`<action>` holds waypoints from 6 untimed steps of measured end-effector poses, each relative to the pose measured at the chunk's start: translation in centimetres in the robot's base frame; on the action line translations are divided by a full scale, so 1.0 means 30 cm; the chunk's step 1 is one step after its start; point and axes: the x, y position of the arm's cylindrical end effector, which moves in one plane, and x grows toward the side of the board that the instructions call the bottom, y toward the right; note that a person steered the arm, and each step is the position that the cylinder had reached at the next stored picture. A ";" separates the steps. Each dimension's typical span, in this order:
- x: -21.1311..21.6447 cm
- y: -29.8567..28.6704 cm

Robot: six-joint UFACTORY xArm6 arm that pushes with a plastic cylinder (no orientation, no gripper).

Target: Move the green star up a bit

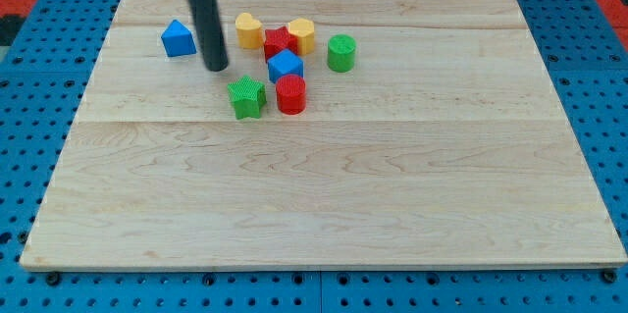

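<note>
Pale wood makes up the worktop you are looking down on, a board of long planks resting on a blue perforated base. You will find the green star in the upper left part of the board, lying flat at the lower left edge of a loose cluster of blocks. Just to its right, close beside it though you cannot tell if they touch, stands a red cylinder. Above that sits a blue cube, pressed up against a red star-shaped block. A yellow heart-like block lies to the left of the red one, and a yellow hexagonal block to its right. A green cylinder stands a little apart on the cluster's right. Farther to the view's left you see a blue triangular block on its own. The dark rod comes down from the view's top, and my tip rests on the wood between the blue triangular block and the yellow heart, above and to the left of the green star and clear of it. You have no jaws on this arm, so no opening or hold can be reported.
</note>
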 end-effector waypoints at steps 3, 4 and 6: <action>0.261 0.237; 0.175 0.262; 0.120 0.091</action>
